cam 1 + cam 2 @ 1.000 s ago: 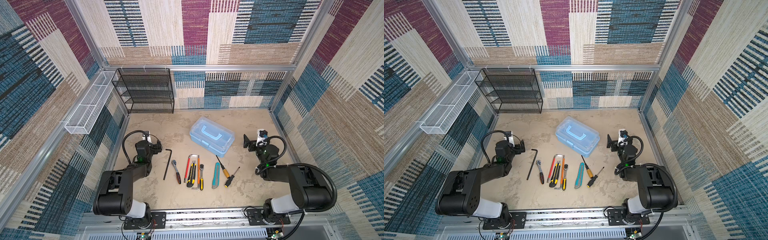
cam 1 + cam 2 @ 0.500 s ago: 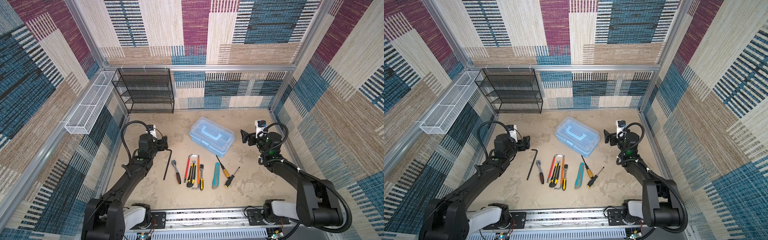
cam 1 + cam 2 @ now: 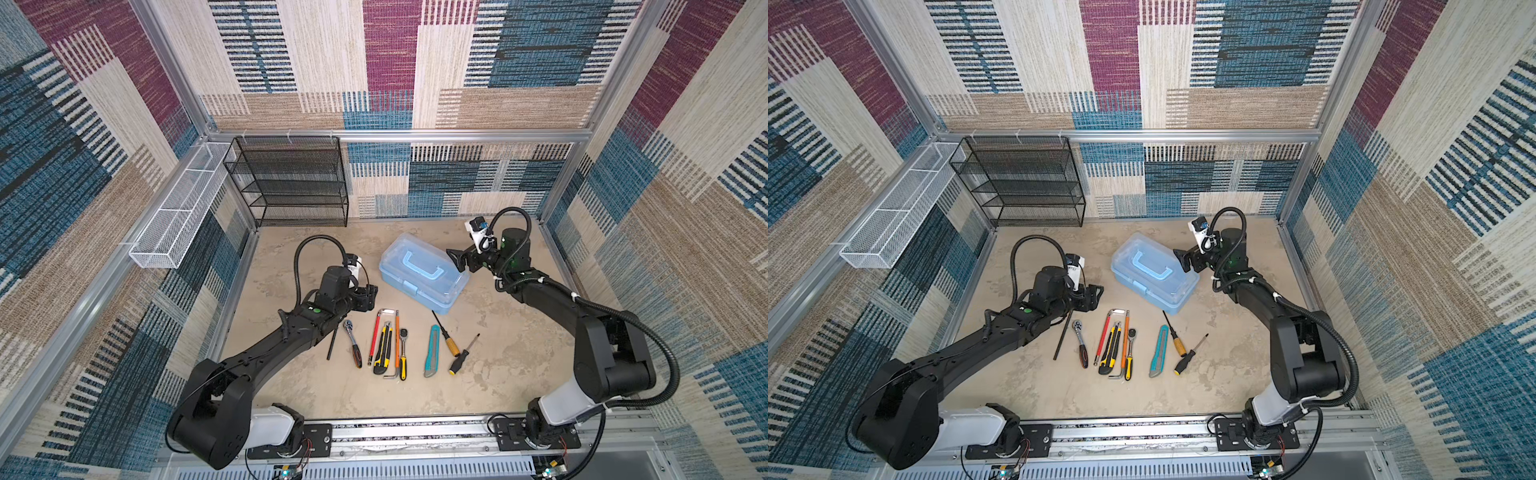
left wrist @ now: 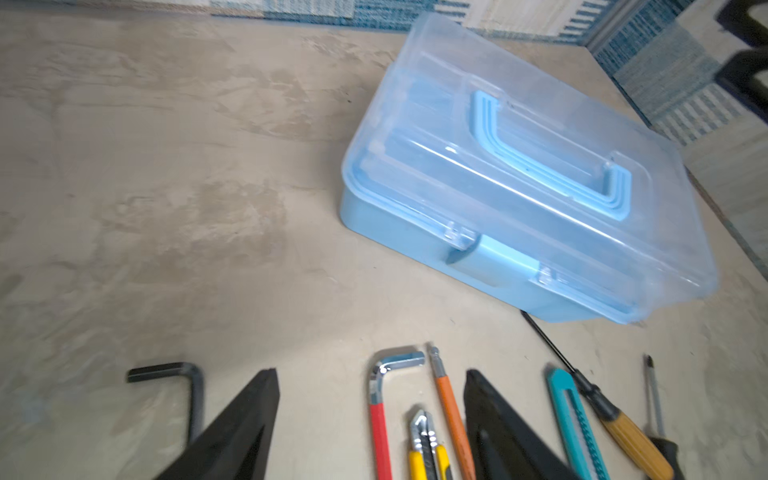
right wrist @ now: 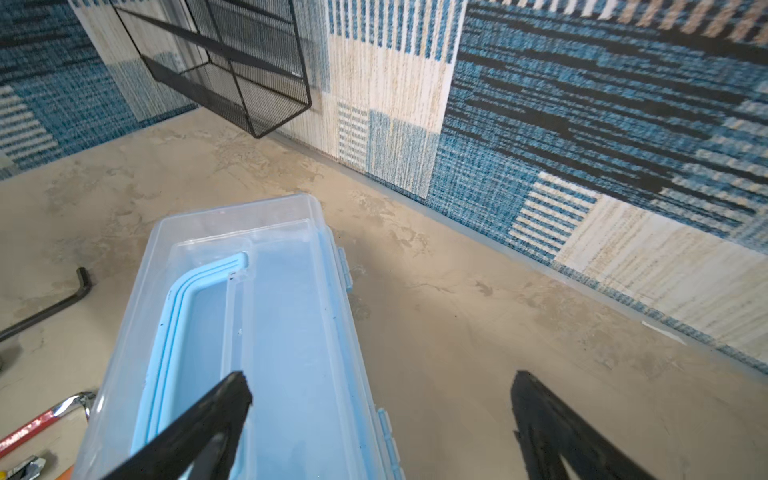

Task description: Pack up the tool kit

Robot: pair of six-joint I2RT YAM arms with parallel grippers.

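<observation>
On the tabletop (image 3: 498,353), your tool box (image 3: 424,272) sits shut, handle (image 3: 419,266) folded flat. At the box's right end your right claw (image 3: 456,261) is spread wide and empty, one finger (image 5: 199,428) over the clear lid (image 5: 282,332). Left of the box, your left claw (image 3: 371,297) is parted, grasping nothing, near the black hex key (image 3: 332,343). Screwdrivers (image 3: 448,341), utility knives (image 3: 432,353) and ratchets (image 3: 354,347) lie rowed before the box's latch (image 3: 409,286).

Two matte-black arms (image 3: 270,353) with white base links (image 3: 270,428), green dots (image 3: 316,309), looping black cables (image 3: 321,237) and white wrist cameras (image 3: 478,235).
</observation>
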